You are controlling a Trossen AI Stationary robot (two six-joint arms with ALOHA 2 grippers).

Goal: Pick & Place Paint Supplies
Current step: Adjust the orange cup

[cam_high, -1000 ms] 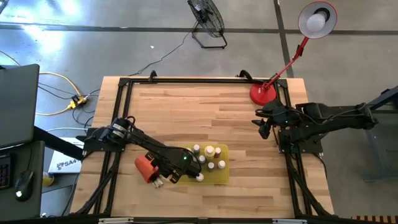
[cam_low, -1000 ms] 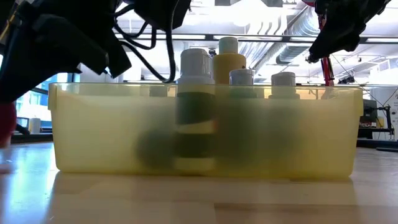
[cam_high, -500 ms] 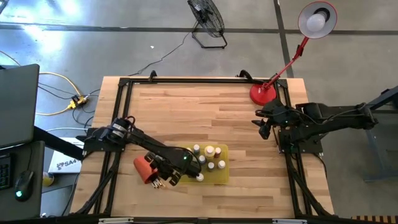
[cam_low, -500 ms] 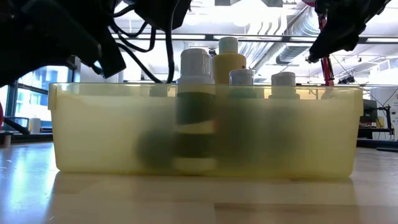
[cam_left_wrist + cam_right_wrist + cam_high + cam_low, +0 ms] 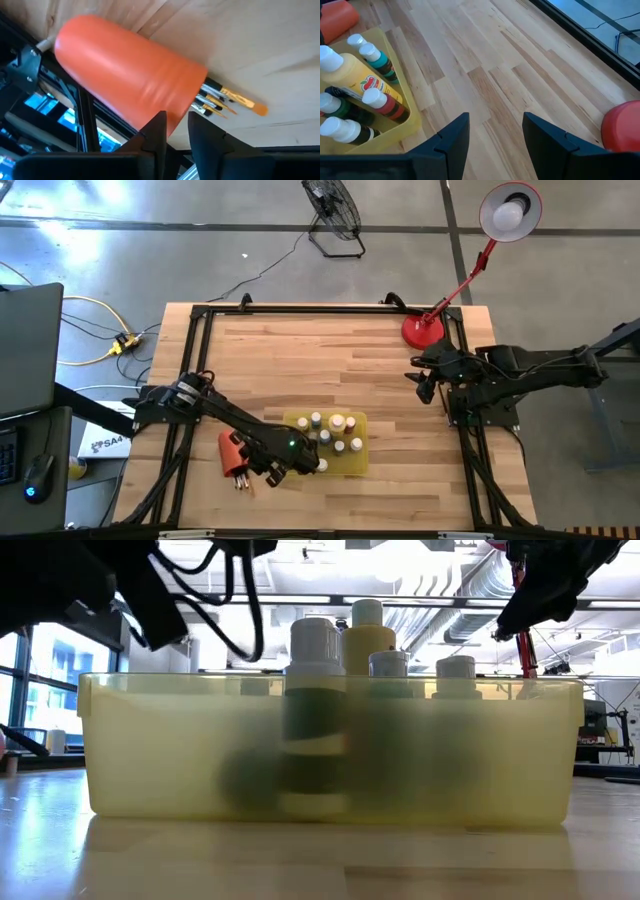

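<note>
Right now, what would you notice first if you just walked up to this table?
Probably the red cup lying on its side near the table's front left, paintbrushes poking out of its mouth, with the left gripper right over it. Next to it sits a yellow tray full of little paint bottles.

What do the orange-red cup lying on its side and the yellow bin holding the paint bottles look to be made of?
The orange-red cup lying on its side looks like smooth, opaque plastic with a soft sheen; light streaks run along its wall. The yellow bin looks like translucent, slightly frosted plastic: the paint bottles show through its wall as blurred shapes. Neither can be confirmed by look alone.
</note>
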